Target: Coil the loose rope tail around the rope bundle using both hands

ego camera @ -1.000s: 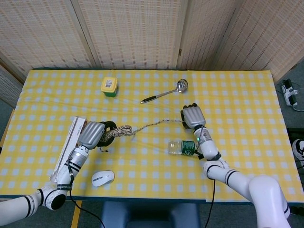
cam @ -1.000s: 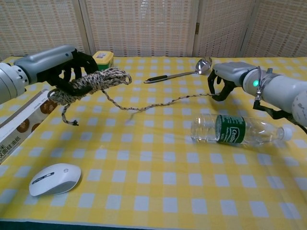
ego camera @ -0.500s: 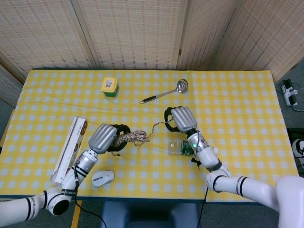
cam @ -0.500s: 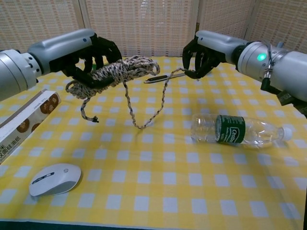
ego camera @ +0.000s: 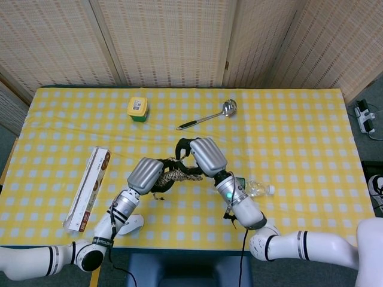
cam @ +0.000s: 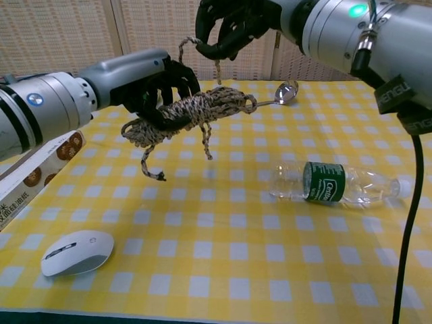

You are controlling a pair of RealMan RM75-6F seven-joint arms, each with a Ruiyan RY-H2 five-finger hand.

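My left hand (cam: 152,84) grips the bundle (cam: 192,111) aloft, my right hand (cam: 229,27) pinches the tail (cam: 217,71) above it; coiling barely begun.

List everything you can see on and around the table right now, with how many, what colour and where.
rope bundle: one, mottled beige and brown, held up above the table's middle
rope tail: one, same colour, running up from the bundle to the right hand
water bottle: one, clear with green label, lying on its side right of centre
computer mouse: one, white, near front left edge
box: one, long, white with brown print, left side
small tub: one, yellow lid, green base, far left of centre
ladle: one, silver with dark handle, far centre
tablecloth: one, yellow and white check, covering the table
left hand: one, dark fingers, grips the bundle
right hand: one, dark fingers, holds the tail above the bundle
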